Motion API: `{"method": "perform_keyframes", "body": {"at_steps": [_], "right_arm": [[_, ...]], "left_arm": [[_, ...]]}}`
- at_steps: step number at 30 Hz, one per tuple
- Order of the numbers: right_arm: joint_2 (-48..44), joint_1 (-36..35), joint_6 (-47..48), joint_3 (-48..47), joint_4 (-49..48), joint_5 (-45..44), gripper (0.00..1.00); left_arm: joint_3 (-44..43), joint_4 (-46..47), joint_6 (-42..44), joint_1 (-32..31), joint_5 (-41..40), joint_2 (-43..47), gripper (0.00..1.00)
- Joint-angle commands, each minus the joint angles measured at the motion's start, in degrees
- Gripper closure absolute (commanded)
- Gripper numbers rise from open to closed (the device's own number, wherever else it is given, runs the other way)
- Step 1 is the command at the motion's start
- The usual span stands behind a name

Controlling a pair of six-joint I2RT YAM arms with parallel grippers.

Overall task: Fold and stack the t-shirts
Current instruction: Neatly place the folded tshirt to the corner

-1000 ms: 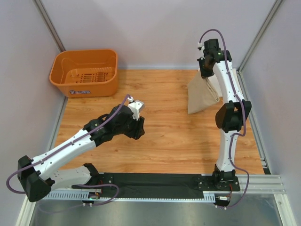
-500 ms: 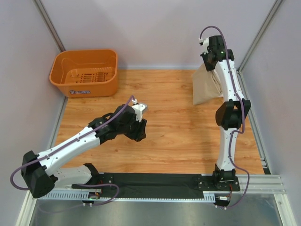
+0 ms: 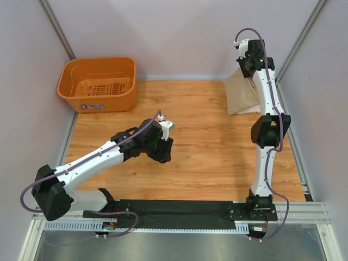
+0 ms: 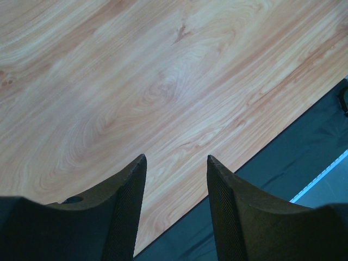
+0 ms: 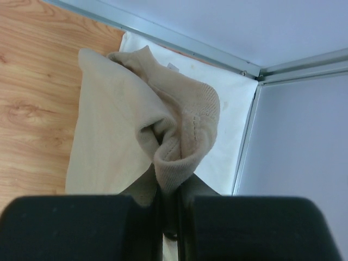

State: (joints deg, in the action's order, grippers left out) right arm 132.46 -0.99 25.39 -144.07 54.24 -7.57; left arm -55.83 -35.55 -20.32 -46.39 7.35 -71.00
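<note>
My right gripper point(image 3: 247, 69) is shut on the ribbed collar of the tan-khaki t-shirt point(image 3: 241, 93) and holds it lifted at the far right corner; the folded shirt hangs down onto the table. In the right wrist view the tan shirt point(image 5: 117, 136) bunches out of the shut gripper point(image 5: 173, 187), and the cream-white t-shirt point(image 5: 231, 125) lies flat beneath it against the corner walls. My left gripper point(image 3: 163, 148) is open and empty over bare wood near the table's middle; its fingertips point(image 4: 138, 166) show apart in the left wrist view.
An orange plastic basket point(image 3: 98, 82) stands at the far left corner. A black mat point(image 3: 179, 212) runs along the near edge, also in the left wrist view point(image 4: 304, 157). Metal frame posts and walls point(image 5: 293, 68) close in the right corner.
My right gripper has carried the tan shirt farther toward the far right corner. My left arm has shifted a little right and nearer.
</note>
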Motion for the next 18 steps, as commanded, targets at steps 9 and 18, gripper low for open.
{"method": "perform_keyframes", "body": {"at_steps": [9, 18], "right_arm": [[-1.59, 3.10, 3.00, -3.24, -3.27, 5.45, 1.00], [-9.76, 2.84, 4.06, 1.42, -0.89, 6.16, 1.00]], "left_arm": [[-3.23, 0.48, -0.16, 0.34, 2.49, -2.30, 0.45], [-4.20, 1.45, -1.04, 0.51, 3.98, -3.00, 0.45]]}}
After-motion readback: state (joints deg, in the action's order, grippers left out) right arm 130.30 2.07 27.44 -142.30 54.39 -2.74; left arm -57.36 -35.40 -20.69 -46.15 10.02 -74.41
